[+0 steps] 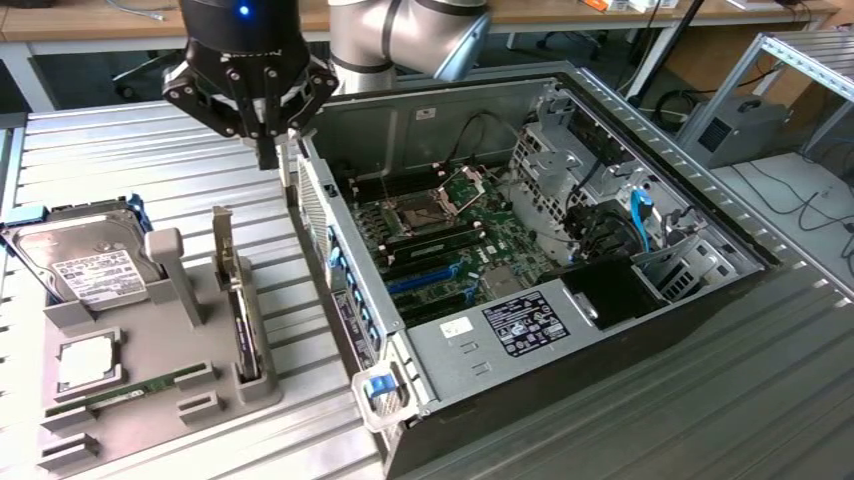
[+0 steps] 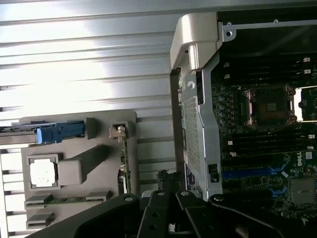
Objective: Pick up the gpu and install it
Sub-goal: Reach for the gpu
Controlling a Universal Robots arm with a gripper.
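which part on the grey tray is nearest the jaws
The gpu, the thin card standing on edge; hard drive, processor and RAM stick sit farther away.

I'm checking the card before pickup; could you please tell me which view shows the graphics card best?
The exterior view: the graphics card stands on edge in the grey holder, with its bracket and side visible. The wrist view shows the card as a thin edge.
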